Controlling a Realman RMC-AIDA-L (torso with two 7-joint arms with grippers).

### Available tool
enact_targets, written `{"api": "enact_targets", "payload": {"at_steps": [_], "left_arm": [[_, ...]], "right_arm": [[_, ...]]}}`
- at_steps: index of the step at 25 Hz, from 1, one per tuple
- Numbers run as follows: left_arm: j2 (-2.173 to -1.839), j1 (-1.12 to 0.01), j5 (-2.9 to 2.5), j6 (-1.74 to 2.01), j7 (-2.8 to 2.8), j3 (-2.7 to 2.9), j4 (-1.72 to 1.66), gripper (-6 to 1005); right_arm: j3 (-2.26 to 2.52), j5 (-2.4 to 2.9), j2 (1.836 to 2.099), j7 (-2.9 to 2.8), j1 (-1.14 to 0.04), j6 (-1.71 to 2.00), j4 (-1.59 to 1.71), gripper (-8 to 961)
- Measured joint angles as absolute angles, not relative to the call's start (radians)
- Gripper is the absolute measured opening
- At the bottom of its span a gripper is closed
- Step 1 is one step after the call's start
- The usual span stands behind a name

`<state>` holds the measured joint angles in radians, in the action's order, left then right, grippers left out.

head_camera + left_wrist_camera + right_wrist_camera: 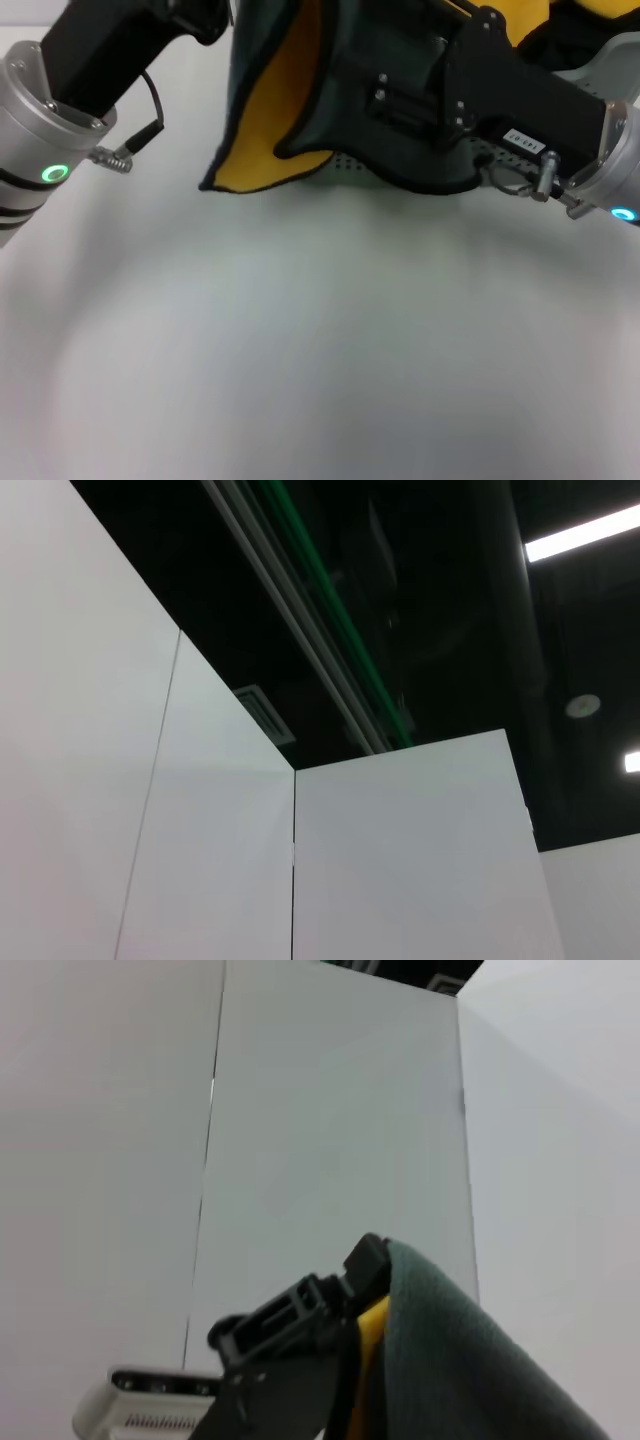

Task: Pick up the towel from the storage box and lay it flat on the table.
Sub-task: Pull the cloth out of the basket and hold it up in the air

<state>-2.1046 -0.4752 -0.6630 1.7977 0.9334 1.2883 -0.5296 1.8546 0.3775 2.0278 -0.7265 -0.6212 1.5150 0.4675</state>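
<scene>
The towel hangs lifted at the top middle of the head view, yellow-orange on its inner side, dark grey-green on its outer side, with black edging. Its lower corner hangs just above the table. My left gripper is at the towel's upper left edge. My right gripper reaches in from the right, in front of the cloth. In the right wrist view a black finger is pressed against the towel. A dotted bit of the storage box shows behind the towel's lower edge.
The white table spreads wide in front of the towel. More yellow and dark cloth is bunched at the back right behind my right arm. The left wrist view shows only white wall panels and a dark ceiling.
</scene>
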Motion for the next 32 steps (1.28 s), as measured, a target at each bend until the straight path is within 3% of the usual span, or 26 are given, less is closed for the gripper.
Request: {"api": "enact_targets", "payload": {"at_steps": [32], "left_arm": [[-2.108,-0.542,-0.635,1.744,0.866,1.371,-0.492,36]], "right_arm": [[1.971,0.244,2.028,-0.835,-0.671,1.399,0.476,661]]}}
